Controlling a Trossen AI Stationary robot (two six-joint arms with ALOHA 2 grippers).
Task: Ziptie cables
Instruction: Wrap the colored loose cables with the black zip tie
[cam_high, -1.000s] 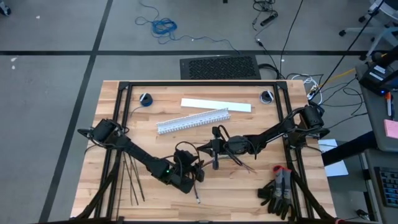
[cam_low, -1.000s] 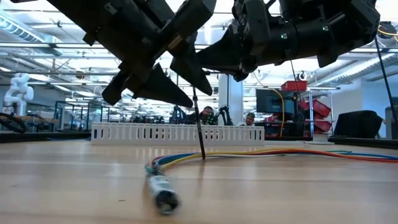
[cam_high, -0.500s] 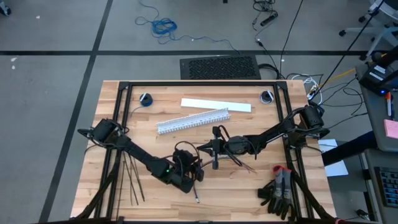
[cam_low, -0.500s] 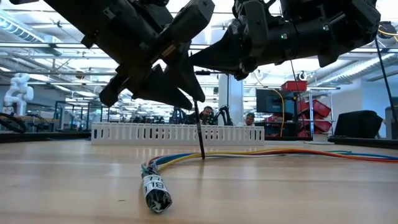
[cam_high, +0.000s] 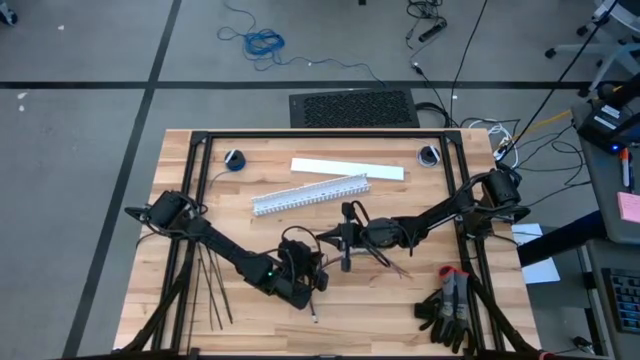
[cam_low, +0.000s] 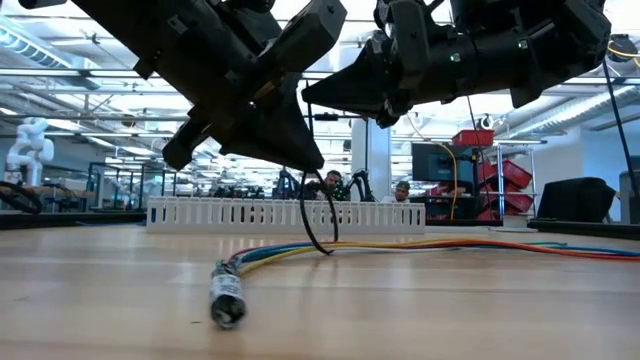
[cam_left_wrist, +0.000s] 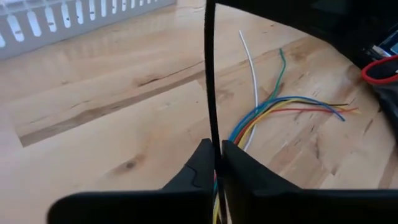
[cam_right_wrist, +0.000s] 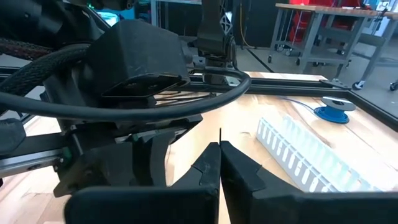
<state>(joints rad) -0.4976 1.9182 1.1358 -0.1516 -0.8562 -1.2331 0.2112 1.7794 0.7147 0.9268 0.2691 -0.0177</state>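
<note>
The wooden table (cam_high: 200, 190) carries everything, and I place the rest by the long white slotted duct (cam_high: 310, 194) lying slantwise at its middle. A flat white strip (cam_high: 347, 168) lies just behind the duct, and two small blue spools (cam_high: 234, 160) sit toward the far corners.

My left arm reaches in from the table's left edge, so my left gripper (cam_high: 318, 281) hangs on the near side of the duct, over the cables. My right arm comes from the right edge, and my right gripper (cam_high: 345, 243) sits between the duct and my left gripper.

The cables (cam_low: 420, 245) lie on the wood on the near side of the duct: coloured wires, fanned loose at one end, gathered at the other into a dark tip (cam_low: 226, 296) with a pale label whose writing I cannot read.

My left jaws are clenched on one black ziptie (cam_left_wrist: 210, 87), which rises straight from between them. My right jaws are clenched on its other end. In the low view it bows into a loop (cam_low: 318, 218) down to the wires.

The spare zipties (cam_high: 208, 285) lie near the table's left front edge, well apart from the duct.
</note>
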